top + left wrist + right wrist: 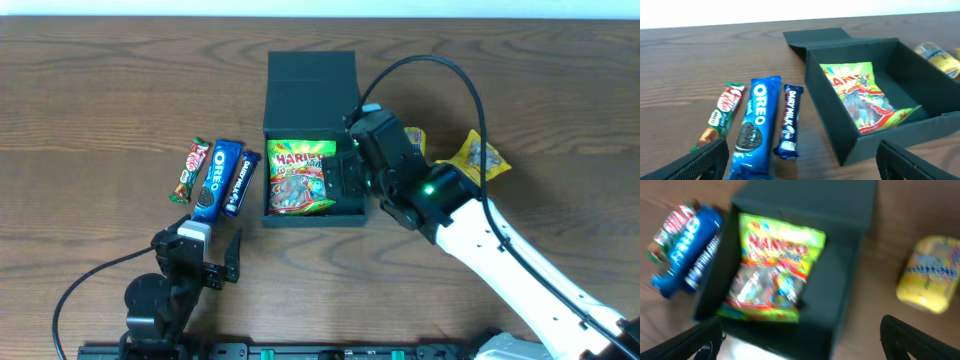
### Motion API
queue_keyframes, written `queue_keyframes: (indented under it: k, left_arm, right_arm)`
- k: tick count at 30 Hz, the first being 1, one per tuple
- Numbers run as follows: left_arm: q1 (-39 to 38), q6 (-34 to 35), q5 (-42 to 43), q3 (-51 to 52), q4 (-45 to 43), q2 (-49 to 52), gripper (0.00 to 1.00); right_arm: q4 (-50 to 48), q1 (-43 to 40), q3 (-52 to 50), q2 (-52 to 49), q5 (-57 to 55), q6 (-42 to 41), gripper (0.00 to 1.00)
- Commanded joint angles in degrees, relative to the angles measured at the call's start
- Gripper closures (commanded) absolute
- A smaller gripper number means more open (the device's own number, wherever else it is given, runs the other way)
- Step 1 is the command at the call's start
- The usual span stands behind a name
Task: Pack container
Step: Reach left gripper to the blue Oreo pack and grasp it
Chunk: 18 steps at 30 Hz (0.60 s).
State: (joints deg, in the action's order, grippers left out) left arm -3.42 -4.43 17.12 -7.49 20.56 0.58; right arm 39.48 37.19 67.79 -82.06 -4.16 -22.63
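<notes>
The dark teal container (354, 212) stands open at mid-table, its flap lid (312, 75) folded back. A green Haribo bag (300, 178) lies inside it. My right gripper (345, 160) hovers over the box's right side, open and empty. In the right wrist view its fingers (800, 347) straddle the box wall (840, 295) below the Haribo bag (772, 270). My left gripper (205, 258) is open and empty in front of the snack bars. In the left wrist view (800, 170) it faces the Oreo pack (757, 120) and the container (840, 130).
A KitKat (187, 170), an Oreo pack (215, 178) and a Dairy Milk bar (240, 182) lie side by side left of the box. Yellow packets (478, 157) lie right of the box; one shows in the right wrist view (930, 275).
</notes>
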Motion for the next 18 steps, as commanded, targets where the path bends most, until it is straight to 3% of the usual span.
queue_keyframes:
  k: [1, 7, 14, 18]
  left_arm:
    - [0.28, 5.46, 4.66, 1.22, 0.17, -0.33, 0.05]
    - [0.28, 13.77, 5.44, 1.22, -9.40, -0.33, 0.05]
    - [0.28, 12.74, 4.87, -3.04, -8.72, 4.02, 0.05]
    - [0.28, 9.99, 1.27, -9.07, -6.84, 15.91, 0.05]
  right_arm:
    - [3.21, -0.57, 0.66, 0.42, -1.64, 2.89, 0.01]
    - [7.85, -2.08, 0.42, 0.44, -1.38, 5.35, 0.01]
    - [7.41, -5.09, -1.18, 0.46, 4.92, 9.05, 0.01]
    - [7.39, -6.82, -1.22, 0.48, 6.40, 10.10, 0.01]
